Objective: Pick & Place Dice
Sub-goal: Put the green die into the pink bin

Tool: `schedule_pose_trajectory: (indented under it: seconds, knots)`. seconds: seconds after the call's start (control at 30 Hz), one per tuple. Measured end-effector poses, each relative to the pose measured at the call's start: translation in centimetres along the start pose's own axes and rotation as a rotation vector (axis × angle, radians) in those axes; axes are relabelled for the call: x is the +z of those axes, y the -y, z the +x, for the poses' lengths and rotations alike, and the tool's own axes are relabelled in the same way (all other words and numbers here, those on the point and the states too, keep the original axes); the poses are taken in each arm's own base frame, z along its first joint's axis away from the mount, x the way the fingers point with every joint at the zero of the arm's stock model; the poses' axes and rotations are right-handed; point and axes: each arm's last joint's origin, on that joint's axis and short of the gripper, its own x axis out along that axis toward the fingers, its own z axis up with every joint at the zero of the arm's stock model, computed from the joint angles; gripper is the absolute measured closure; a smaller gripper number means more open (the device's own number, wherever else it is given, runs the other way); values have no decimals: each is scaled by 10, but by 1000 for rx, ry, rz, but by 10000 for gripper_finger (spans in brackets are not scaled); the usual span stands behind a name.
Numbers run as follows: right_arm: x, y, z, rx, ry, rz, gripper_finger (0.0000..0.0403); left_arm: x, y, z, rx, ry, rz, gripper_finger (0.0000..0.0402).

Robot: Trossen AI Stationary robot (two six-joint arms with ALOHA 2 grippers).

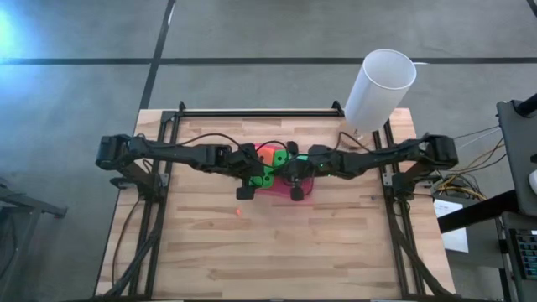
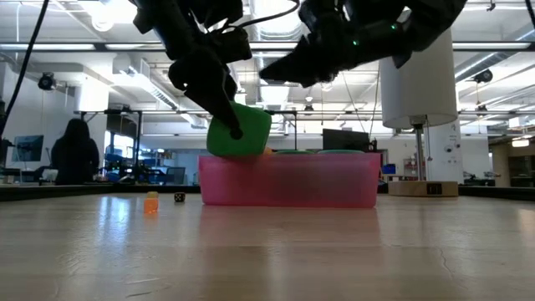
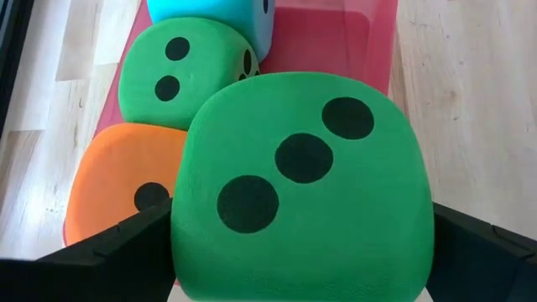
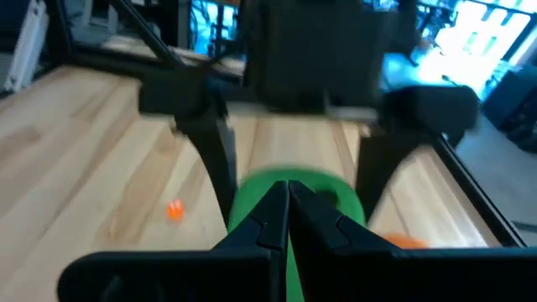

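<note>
Left wrist view is filled by a bright green die (image 3: 302, 184), three pips up, sitting between the left gripper's (image 3: 302, 268) two dark fingers (image 3: 109, 252), which are spread as wide as they go against its sides. From the low view this green die (image 2: 240, 132) rests on the near-left edge of the pink tray (image 2: 288, 180), tilted and partly over the rim, with the left gripper (image 2: 236, 125) beside it. Whether the fingers press the die or only flank it I cannot tell.

Beyond it in the tray lie a second green die (image 3: 185, 71) showing two pips, an orange die (image 3: 117, 189) just beside the first, and a teal die (image 3: 210, 13) farther back. All four sit within or on the pink tray (image 1: 289, 189) at mid-table in the high view.

The right gripper (image 4: 288, 210) hovers over the tray's other side with its fingers closed together, holding nothing. A tall white cylinder (image 1: 379, 88) stands at the far right corner of the wooden table (image 1: 210, 260), and a small orange speck (image 1: 239, 212) lies on the wood near the tray.

The step in hand looks like settling this die. Done well, the left arm would lift straight up and away without dragging the soft cube over the rim.
</note>
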Motion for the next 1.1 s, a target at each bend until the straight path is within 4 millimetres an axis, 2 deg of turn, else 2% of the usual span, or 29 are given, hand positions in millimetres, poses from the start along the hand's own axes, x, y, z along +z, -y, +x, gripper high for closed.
schedule_pose_trajectory:
  seconds: [0.1,0.23,0.5,1.1]
  knots:
    - [1,0,12,9,3,1,394,0,0,0,0,0,0,6]
    - [-9,-1,28,17,-42,0,394,0,0,0,0,0,0,7]
    - [-16,-1,45,18,-64,-2,394,0,0,0,-1,-1,0,5]
    - [-23,2,50,18,-115,40,394,0,0,0,-3,1,1,6]
